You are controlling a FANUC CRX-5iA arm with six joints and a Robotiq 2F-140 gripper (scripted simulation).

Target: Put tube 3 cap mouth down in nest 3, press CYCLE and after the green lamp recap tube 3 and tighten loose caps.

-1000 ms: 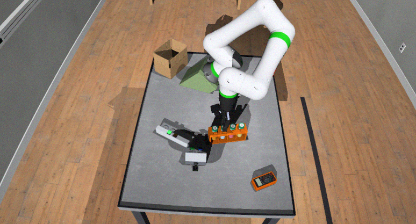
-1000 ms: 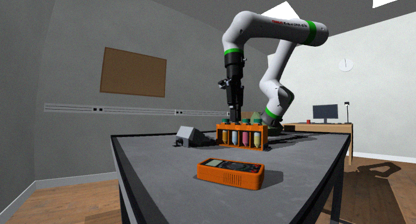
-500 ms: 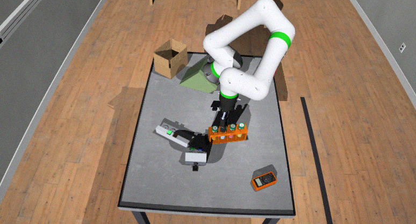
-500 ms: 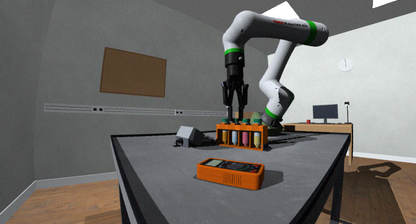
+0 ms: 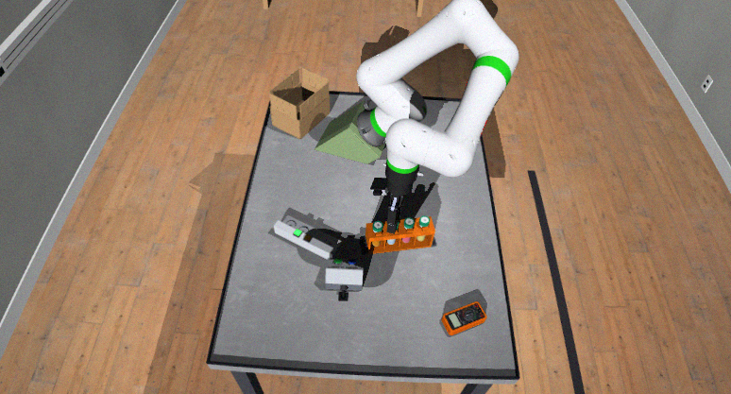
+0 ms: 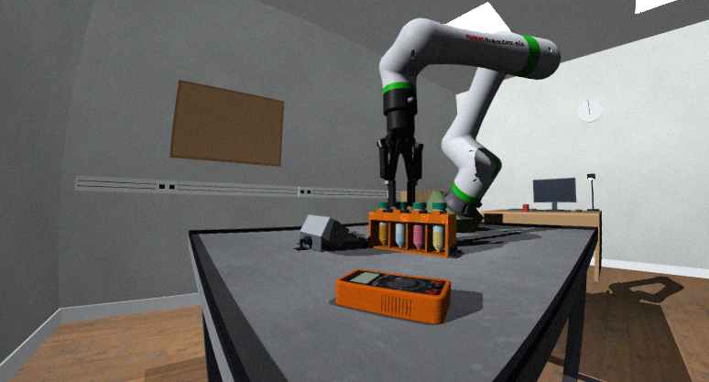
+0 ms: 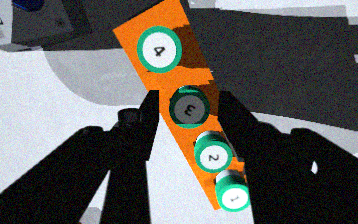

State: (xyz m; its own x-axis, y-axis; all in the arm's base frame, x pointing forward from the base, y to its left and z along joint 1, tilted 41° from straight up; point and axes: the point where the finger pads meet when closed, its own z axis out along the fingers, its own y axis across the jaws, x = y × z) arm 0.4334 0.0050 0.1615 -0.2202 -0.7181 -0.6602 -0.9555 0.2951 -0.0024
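The orange tube rack (image 5: 400, 234) stands mid-table with four green-rimmed caps on its tubes. In the wrist view cap 3 (image 7: 189, 107) sits on its tube between my two fingers, with cap 4 (image 7: 159, 49), cap 2 (image 7: 213, 156) and cap 1 (image 7: 232, 196) along the rack. My gripper (image 7: 188, 105) points straight down over tube 3 and is open. Its fingertips stand on either side of cap 3 with small gaps. It also shows in the top and exterior views (image 5: 392, 222) (image 6: 400, 198). The white cap tray (image 5: 301, 236) lies to the left with a green light (image 5: 297, 232) on it.
The grey key housing (image 5: 343, 277) sits in front of the rack, close to the tray. An orange multimeter (image 5: 463, 317) lies near the front right edge. A cardboard box (image 5: 299, 101) and a green wedge (image 5: 348, 135) stand at the back by the arm's base.
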